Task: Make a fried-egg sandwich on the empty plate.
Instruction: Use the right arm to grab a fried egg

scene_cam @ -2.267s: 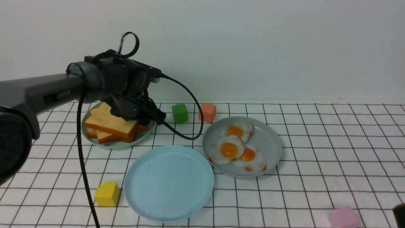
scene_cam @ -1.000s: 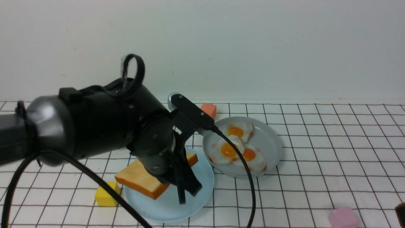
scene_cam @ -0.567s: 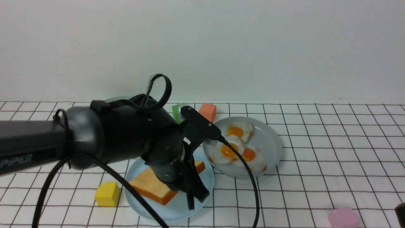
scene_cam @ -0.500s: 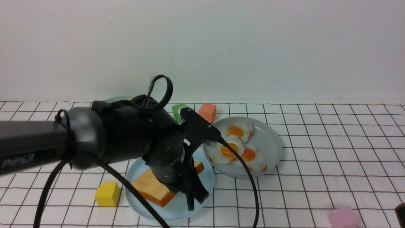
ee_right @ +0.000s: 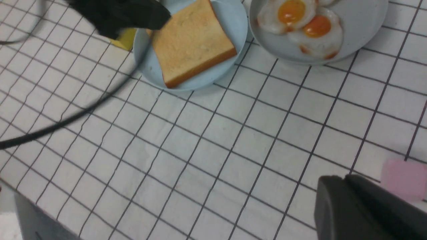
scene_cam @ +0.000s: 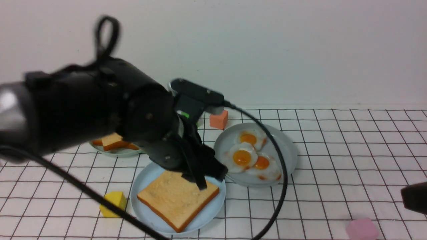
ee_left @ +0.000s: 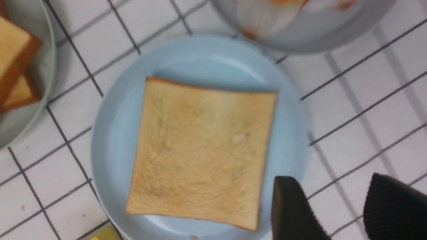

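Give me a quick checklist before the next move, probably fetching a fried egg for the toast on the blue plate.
1. Square golden toast slice lying flat on the round light-blue plastic plate: ok.
2. Left gripper free of the toast: ok, jaws apart, nothing between them.
3. Glossy white fried eggs separate enough for a single pick: not ok, the three overlap in the round grey plate.
4. Black cable clear of the eggs: cannot tell; the front view shows it crossing the grey plate.
5. Right gripper ready: cannot tell, jaws barely in frame.
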You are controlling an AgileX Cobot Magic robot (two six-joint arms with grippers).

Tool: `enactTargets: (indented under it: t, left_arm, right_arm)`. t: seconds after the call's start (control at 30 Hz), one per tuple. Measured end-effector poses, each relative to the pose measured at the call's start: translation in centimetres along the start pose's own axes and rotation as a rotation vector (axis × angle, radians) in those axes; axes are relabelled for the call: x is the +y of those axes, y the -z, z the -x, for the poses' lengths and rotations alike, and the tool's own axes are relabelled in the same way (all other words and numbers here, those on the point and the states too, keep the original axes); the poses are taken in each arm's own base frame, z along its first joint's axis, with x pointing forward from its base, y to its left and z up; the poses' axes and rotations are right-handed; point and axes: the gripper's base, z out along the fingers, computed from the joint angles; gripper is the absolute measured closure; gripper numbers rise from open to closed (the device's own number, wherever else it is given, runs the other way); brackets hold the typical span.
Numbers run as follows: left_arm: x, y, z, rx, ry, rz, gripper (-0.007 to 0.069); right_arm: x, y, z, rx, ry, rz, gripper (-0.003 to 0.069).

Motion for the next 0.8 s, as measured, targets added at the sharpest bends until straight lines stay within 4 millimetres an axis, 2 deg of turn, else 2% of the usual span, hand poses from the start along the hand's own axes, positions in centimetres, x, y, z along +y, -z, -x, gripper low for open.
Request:
enactTargets:
  t: [0.1,0.13,0.17,0.2,0.23,0.27,0.43,0.53,0.57,0.6,0.67,0.77,0.8]
  left_arm:
    - [0.2,6.0,0.0,-0.158,0.028,-0.039,0.0471]
    - [0.2,6.4,-0.1,-0.169,0.029,-0.041,0.0482]
    - [0.4,9.0,-0.9,-0.244,0.033,-0.053,0.057]
    - [0.6,10.0,-1.6,-0.275,0.034,-0.058,0.0599]
    - [0.8,11.1,-3.1,-0.316,0.037,-0.066,0.0638]
    - [1.0,12.3,-4.0,-0.353,0.04,-0.073,0.0638]
    - [1.5,12.8,-9.9,-0.419,0.064,-0.107,0.0638]
    - [1.7,13.0,-12.8,-0.481,0.089,-0.139,0.0638]
    - [1.7,12.8,-12.9,-0.478,0.091,-0.14,0.0638]
    - [1.8,12.9,-14.0,-0.515,0.106,-0.158,0.0638]
    - [1.8,13.3,-14.9,-0.579,0.124,-0.18,0.0638]
    - [1.9,14.2,-15.3,-0.694,0.141,-0.205,0.0638]
    - [2.0,14.3,-15.3,-0.7,0.141,-0.206,0.0638]
  right_arm:
    - [-1.2,-2.5,1.4,0.029,-0.039,-0.004,0.0595]
    - [-1.3,-2.6,1.6,0.028,-0.039,-0.004,0.0594]
    - [-1.9,-4.0,2.3,0.052,-0.058,0.006,0.0592]
    - [-2.3,-5.1,2.9,0.066,-0.07,0.012,0.059]
    - [-2.9,-6.5,3.7,0.086,-0.085,0.024,0.0588]
    - [-3.3,-7.4,4.2,0.098,-0.092,0.03,0.0587]
    - [-5.1,-12.8,6.8,0.166,-0.115,0.089,0.058]
    - [-5.2,-16.1,8.0,0.209,-0.09,0.117,0.0578]
    - [-5.3,-16.4,7.9,0.217,-0.092,0.117,0.0578]
    - [-5.2,-18.1,8.4,0.242,-0.069,0.125,0.0575]
    - [-5.4,-19.9,9.2,0.26,-0.036,0.119,0.0567]
    - [-6.5,-23.0,10.3,0.284,-0.037,0.093,0.0533]
    - [-6.6,-23.2,10.3,0.285,-0.039,0.093,0.053]
